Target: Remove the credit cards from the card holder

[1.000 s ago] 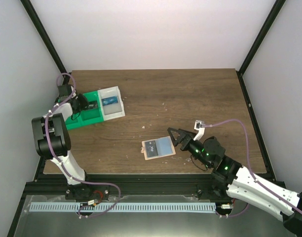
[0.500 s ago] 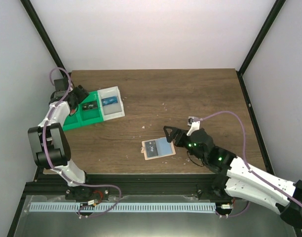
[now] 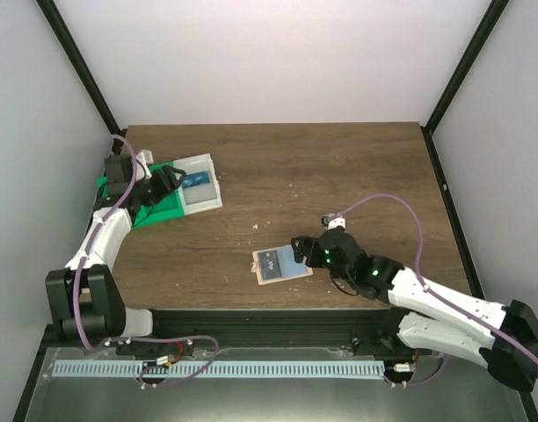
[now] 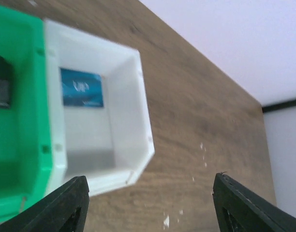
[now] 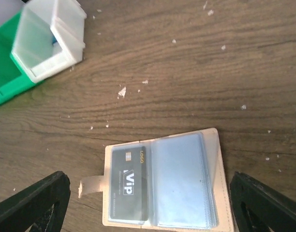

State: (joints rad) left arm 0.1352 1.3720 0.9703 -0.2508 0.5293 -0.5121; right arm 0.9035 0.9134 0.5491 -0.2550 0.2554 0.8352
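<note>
The brown wooden bench [image 3: 339, 167] fills the scene, with the two arms reaching over it from its near edge. The left arm [image 3: 102, 237] stretches to the far left corner, and the right arm [image 3: 427, 294] lies low across the near right part.

A green bin [image 3: 168, 207] and a white bin [image 3: 206, 200] stand side by side and touching at the far left. The left tool [image 4: 150, 195] hangs over the seam between the two bins, its fingers [image 4: 66, 205] spread wide with nothing between them.

The card holder [image 5: 186, 183] lies open and flat on the bench near the middle of the near edge, its small tab sticking out on the left side. The right tool [image 5: 150, 198] is just above it, its fingers [image 5: 37, 203] standing wide apart, one on either side of the holder, clamping nothing.

One black credit card [image 5: 128, 183] with white print sits in the holder's left pocket; the right pocket looks clear and bluish. A blue credit card [image 4: 81, 87] lies on the floor of the white bin. A dark thing [image 4: 0, 82] in the green bin is too blurred to name.

Pale specks [image 5: 122, 91] dot the wood
</note>
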